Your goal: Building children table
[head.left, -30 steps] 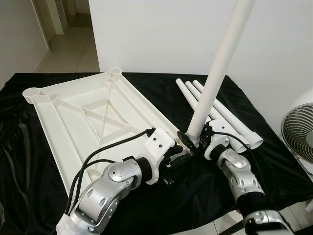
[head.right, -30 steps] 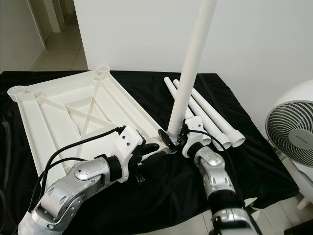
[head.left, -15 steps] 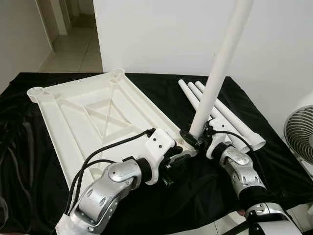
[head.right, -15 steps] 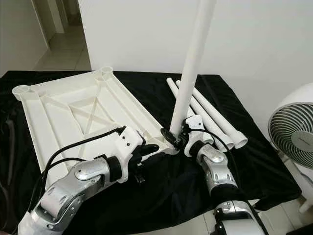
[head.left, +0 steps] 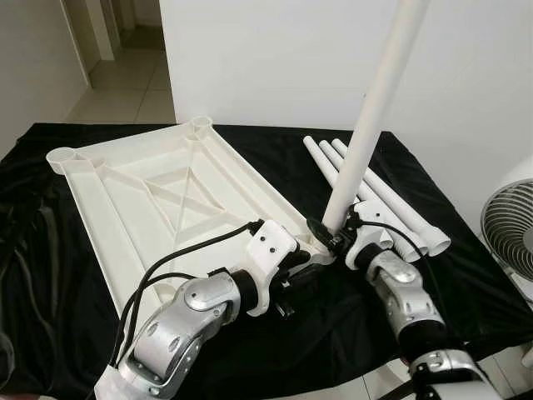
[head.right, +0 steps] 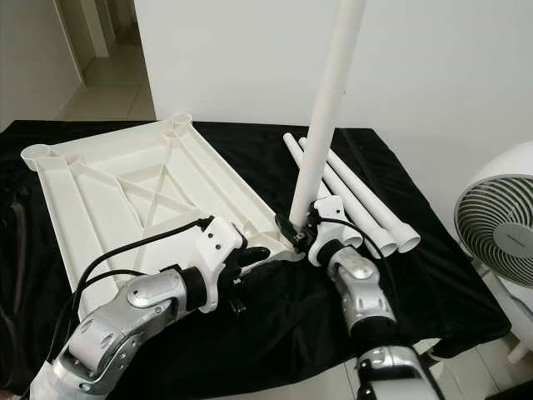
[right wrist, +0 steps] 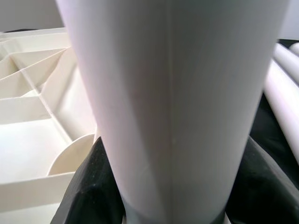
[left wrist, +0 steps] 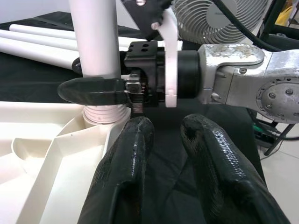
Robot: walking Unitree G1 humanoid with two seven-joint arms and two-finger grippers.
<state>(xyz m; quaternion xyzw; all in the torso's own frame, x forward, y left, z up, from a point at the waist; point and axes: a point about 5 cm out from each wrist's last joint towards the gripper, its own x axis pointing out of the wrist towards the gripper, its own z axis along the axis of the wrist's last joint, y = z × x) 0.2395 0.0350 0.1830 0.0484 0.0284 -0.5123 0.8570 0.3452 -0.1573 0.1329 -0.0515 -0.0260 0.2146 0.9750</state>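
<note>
From my seat: the upright leg point(head.left: 366, 137) runs out of the top of both head views, so I can't see its upper end. Its threaded foot sits at the near right corner socket point(left wrist: 100, 114) of the upturned tabletop point(head.left: 158, 196); how far it is seated I can't judge, since the right gripper point(head.right: 298, 231) covers that joint from above. The right gripper's black fingers point(left wrist: 91, 90) are clamped on the leg just above the socket. In the right wrist view the leg sits too close to show much beyond a slice of the tabletop ribs. The left gripper point(left wrist: 166, 135) sits low beside that same corner, its two fingers slightly parted and gripping nothing, over the black cloth point(head.left: 466, 275). Count: one tabletop, one standing leg, and what looks like three loose legs point(head.right: 366, 208) lying side by side on the cloth to the right. A fan point(head.right: 500, 242) is cut off at the right edge.
</note>
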